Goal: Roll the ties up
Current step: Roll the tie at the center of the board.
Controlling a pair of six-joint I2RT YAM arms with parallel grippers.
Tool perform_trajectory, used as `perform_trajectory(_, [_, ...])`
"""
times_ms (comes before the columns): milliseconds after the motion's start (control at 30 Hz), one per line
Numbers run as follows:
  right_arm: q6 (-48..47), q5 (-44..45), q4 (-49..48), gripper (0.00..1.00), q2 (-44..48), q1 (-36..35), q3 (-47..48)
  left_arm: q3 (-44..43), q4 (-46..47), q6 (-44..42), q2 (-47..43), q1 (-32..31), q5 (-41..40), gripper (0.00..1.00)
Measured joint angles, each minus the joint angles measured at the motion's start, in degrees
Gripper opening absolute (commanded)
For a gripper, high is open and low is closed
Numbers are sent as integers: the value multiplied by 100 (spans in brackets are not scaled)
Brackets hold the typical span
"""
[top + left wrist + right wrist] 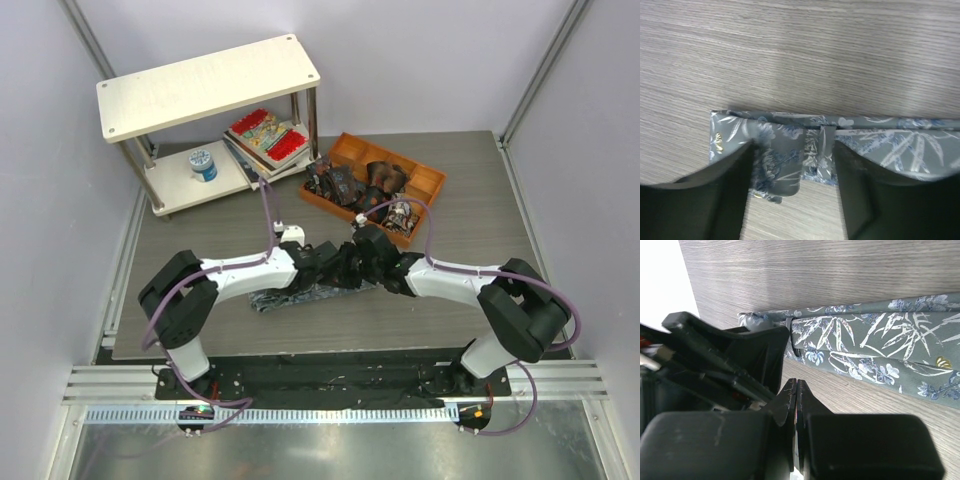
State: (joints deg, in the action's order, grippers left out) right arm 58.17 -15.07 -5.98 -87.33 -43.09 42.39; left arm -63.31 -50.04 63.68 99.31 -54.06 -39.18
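A long grey-blue tie (pixel 290 298) with a pale leaf print lies flat across the table's middle. It fills the left wrist view as a band (pixel 880 140) with a folded end (pixel 782 160) lying loose between my spread fingers. My left gripper (pixel 792 162) is open, one finger (pixel 715 200) on each side of that fold. My right gripper (pixel 796 384) is shut on nothing, just in front of the tie (pixel 880 350), close to the left gripper (pixel 335 265). Small dark rolled ties (pixel 342 185) sit in an orange tray (pixel 430 178).
A white two-level shelf (pixel 200 85) stands at the back left with red-patterned books (pixel 265 135) and a blue-and-white spool (pixel 203 163) on its lower board. The tray lies at the back right. White walls close in the table.
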Motion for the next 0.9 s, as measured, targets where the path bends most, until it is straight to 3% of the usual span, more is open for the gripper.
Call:
perform_trajectory(133, [0,-24,-109,5,0,4,-44,0,2,-59,-323,-9,59,78])
perform_trajectory(500, [-90,-140,-380,6,-50,-173,96,46,-190,-282,-1875,2,-7,80])
perform_trajectory(900, [-400,-149,-275,6,-1276,-938,1937,1482,-302,-448,-3823,529,85,81])
